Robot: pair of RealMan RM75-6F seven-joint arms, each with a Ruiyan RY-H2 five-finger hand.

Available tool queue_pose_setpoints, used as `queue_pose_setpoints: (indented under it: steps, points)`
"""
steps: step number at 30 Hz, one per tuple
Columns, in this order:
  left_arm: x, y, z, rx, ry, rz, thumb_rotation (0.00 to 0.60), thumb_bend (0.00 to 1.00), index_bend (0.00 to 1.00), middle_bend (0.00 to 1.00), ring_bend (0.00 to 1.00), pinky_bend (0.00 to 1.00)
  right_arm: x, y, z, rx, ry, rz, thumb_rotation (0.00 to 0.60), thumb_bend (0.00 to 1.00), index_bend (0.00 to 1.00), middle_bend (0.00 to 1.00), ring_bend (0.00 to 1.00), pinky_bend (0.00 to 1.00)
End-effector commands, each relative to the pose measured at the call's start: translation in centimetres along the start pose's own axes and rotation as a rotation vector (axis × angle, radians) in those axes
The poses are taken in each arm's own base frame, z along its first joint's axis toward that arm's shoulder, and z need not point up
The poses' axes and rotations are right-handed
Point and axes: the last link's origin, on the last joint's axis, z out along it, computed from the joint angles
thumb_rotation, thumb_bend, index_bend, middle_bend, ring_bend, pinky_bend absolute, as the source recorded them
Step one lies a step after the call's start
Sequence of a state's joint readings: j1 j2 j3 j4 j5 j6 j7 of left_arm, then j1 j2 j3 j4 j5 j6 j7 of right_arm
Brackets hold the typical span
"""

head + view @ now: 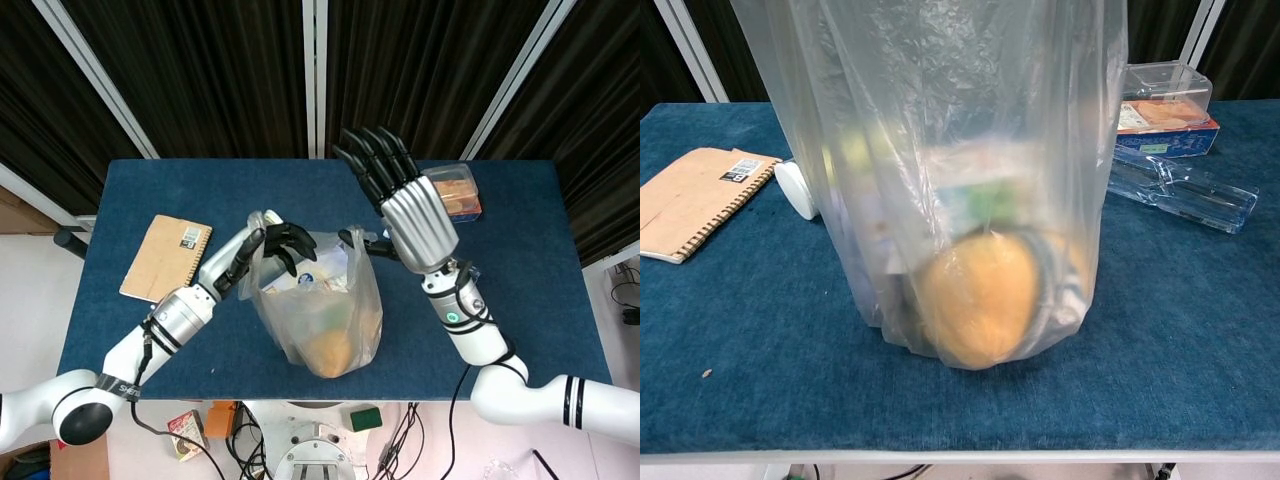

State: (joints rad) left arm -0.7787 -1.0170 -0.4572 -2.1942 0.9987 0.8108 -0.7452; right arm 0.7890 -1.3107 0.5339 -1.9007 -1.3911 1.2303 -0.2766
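- The left hand [262, 250] is seen in the head view at the left top edge of the clear plastic bag [320, 305], its dark fingers [290, 238] curled over the rim and one handle loop pinched between them.
- The right hand [408, 205] is raised above the bag's right side, with fingers spread and straight and nothing held; its thumb lies near the bag's right handle, though contact cannot be told.
- The bag stands upright near the middle of the blue table [150, 320], close to the near edge; in the chest view a round orange-yellow item [980, 300] is seen at the bottom, with a blurred pale package above it.
- The chest view is largely filled by the bag, and neither hand is shown there.
- A white round object [795, 190] lies just beside the bag on its left.
- A brown spiral notebook [165, 256] lies further left, well apart from the bag.
- To the right, a clear plastic bottle [1180, 192] lies on its side, and beyond it an orange snack box [1165, 125] carries a clear lidded container [1165, 80]; in the head view these are partly hidden behind the right hand.
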Motion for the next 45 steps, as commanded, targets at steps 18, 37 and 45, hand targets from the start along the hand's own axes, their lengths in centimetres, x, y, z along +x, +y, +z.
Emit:
queue_pose_setpoints:
  steps: [18,37,45]
  points:
    - [-2.3,0.3,3.1,-0.022,-0.032,-0.072,0.0,0.0,0.36,0.39,0.32,0.46,1.3,-3.2,3.7,-0.02,-0.018,-0.082,0.6,0.08,0.0,0.0,0.0,0.0]
    - [-4.4,1.5,5.1,-0.055,-0.025,-0.115,0.0,0.0,0.31,0.33,0.27,0.41,1.1,-3.8,4.8,-0.024,0.028,-0.115,0.6,0.1,0.0,0.0,0.0,0.0]
    - [-5.4,1.8,5.4,-0.047,-0.056,-0.17,0.0,0.0,0.31,0.32,0.26,0.41,0.9,-3.3,5.2,-0.035,0.027,-0.123,0.6,0.1,0.0,0.0,0.0,0.0]
